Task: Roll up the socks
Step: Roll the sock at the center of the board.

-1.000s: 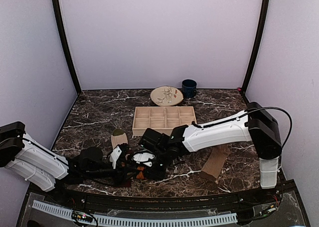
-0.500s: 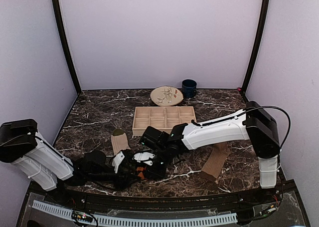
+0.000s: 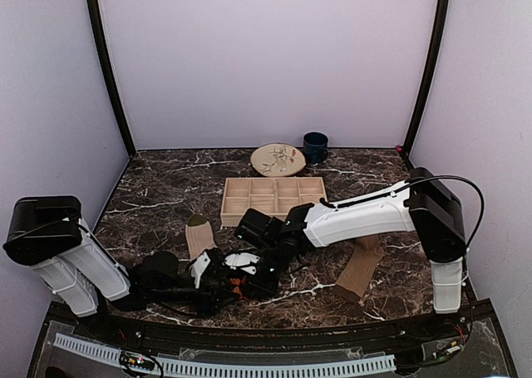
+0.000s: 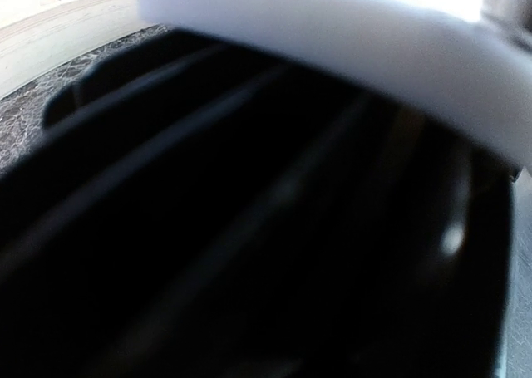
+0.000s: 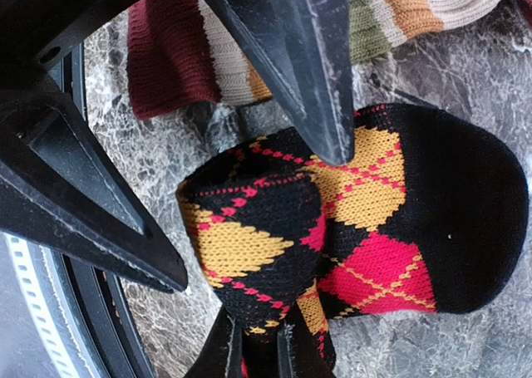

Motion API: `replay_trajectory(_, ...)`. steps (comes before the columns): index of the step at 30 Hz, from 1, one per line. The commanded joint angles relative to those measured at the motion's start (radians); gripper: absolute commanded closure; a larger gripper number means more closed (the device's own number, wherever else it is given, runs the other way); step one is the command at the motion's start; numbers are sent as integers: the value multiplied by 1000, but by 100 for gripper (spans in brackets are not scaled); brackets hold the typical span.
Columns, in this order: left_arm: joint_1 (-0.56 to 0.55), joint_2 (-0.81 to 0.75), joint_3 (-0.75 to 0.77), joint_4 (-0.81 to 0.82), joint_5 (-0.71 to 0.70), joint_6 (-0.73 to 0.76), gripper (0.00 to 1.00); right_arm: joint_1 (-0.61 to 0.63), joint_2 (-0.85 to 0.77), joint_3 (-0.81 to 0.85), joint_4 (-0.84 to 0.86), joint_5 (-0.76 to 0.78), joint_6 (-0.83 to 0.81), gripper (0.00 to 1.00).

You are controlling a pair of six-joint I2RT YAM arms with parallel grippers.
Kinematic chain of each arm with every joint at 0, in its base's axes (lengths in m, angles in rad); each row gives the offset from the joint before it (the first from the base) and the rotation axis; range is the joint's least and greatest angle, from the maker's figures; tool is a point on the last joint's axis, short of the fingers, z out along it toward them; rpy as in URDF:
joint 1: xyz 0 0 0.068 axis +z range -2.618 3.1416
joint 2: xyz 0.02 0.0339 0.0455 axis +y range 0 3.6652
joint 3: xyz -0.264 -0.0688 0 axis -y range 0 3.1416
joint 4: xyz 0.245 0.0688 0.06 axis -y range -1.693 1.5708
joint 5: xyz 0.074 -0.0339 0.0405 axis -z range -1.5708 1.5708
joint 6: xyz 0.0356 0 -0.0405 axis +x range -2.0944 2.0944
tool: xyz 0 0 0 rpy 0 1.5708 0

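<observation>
A black sock with red and yellow argyle diamonds [image 5: 374, 220] lies on the marble, one end rolled over. My right gripper [image 5: 258, 353] is shut on the fold at the roll's near edge. My left gripper [image 5: 258, 220] is open, its two black fingers [image 5: 291, 62] standing apart on either side of the roll. In the top view both grippers meet at the front left, left gripper [image 3: 218, 280] and right gripper [image 3: 249, 278], over the argyle sock [image 3: 237, 283]. The striped sock [image 3: 198, 235] lies just to the left of it. A plain tan sock [image 3: 362, 270] lies to the right.
A wooden compartment tray [image 3: 273, 197] sits mid-table, with a patterned plate [image 3: 278, 159] and a dark blue mug [image 3: 315, 146] behind it. Purple walls close in the sides. The left wrist view is filled by a blurred black and white arm part [image 4: 249, 228].
The left arm's rear link has swung up and to the right, while its gripper stays by the argyle sock. The right arm has barely moved.
</observation>
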Motion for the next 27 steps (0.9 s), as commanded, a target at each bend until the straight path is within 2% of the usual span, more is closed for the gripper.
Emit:
replay_trajectory(1,-3,57,-3,68,53,-13,42,-6,16,16,25,-36,-14,99)
replay_trajectory(7,-3,117,-12,145,59,-31,44,-10,10,8,41,-51,-10,99)
replay_trajectory(19,-3,136,-96,354,44,-73,45,-29,25,-2,76,-97,16,99)
replay_trajectory(27,-3,174,-126,434,45,-83,45,-51,20,-16,98,-140,31,99)
